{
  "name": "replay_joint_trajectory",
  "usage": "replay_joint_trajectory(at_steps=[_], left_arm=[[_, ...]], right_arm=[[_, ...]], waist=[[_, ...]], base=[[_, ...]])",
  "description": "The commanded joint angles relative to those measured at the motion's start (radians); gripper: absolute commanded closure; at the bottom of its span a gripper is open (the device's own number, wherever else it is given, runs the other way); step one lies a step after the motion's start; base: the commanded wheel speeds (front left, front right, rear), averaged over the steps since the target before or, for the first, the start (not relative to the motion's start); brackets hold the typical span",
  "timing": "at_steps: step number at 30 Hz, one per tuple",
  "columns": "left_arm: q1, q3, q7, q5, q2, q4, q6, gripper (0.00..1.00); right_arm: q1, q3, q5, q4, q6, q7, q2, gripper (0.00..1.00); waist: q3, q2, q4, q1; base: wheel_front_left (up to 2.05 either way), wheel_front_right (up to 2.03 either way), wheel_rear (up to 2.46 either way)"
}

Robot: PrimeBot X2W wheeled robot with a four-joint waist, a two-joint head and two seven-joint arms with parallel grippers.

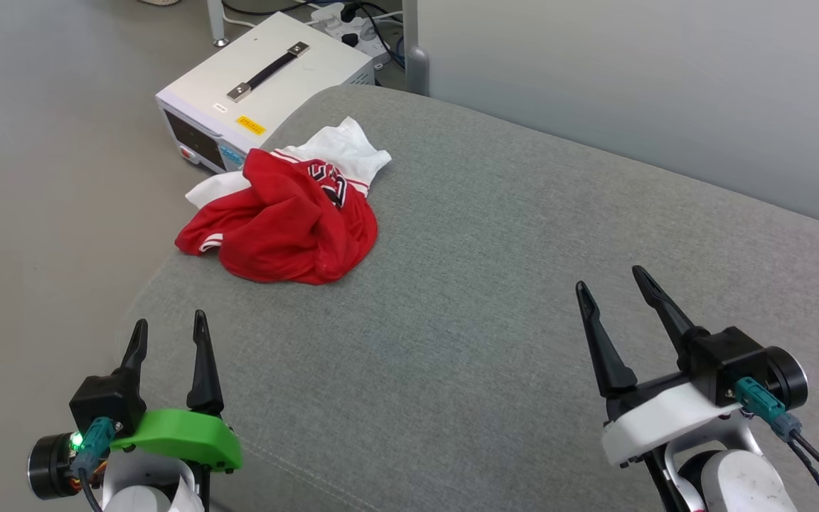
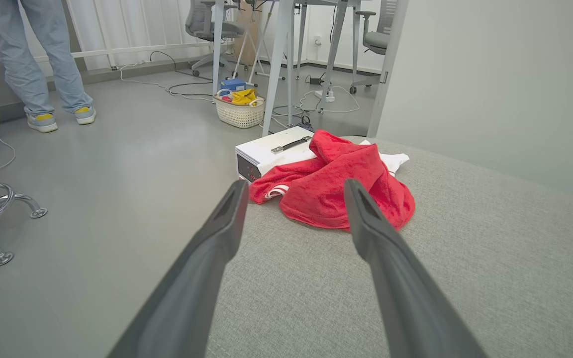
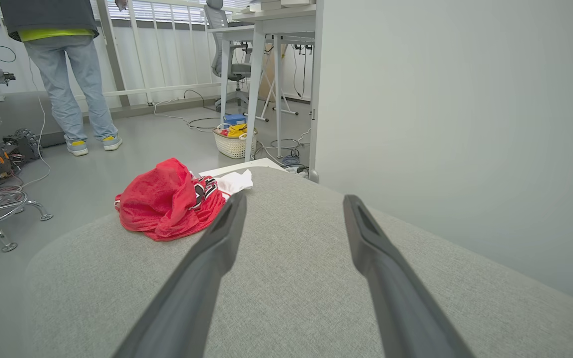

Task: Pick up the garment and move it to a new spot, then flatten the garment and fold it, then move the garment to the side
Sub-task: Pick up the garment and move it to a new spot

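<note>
1. The red T-shirt (image 1: 281, 227) with white sleeves lies crumpled in a heap at the far left edge of the grey upholstered cushion (image 1: 495, 284), its striped cuff reaching the rim
2. The left gripper (image 1: 170, 318) is at the near left corner, jaws spread wide and empty; the red T-shirt is ahead of it and slightly to its right, well apart
3. The right gripper (image 1: 609, 277) is at the near right, fingers likewise parted and holding nothing; the red T-shirt lies well away, ahead and to its left
4. Beyond the red T-shirt, a white instrument box (image 1: 310, 67) with a black handle stands on the floor just beside the cushion
</note>
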Motion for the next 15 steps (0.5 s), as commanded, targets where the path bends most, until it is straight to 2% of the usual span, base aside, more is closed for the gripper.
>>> replay_joint_trajectory(at_steps=[1, 15], left_arm=[[-0.022, 0.003, -0.014, -0.010, 0.006, 0.006, -0.008, 0.00], [-0.039, 0.016, -0.044, -0.021, 0.007, 0.032, -0.009, 0.00]], right_arm=[[-0.018, 0.005, -0.007, -0.006, 0.005, -0.007, -0.004, 0.00], [-0.030, 0.025, -0.018, -0.017, 0.006, -0.012, -0.005, 0.00]], waist=[[0.005, 0.0000, 0.024, -0.0001], [0.012, 0.0000, 0.108, -0.0001]], base=[[0.00, 0.00, 0.00], [0.00, 0.00, 0.00]])
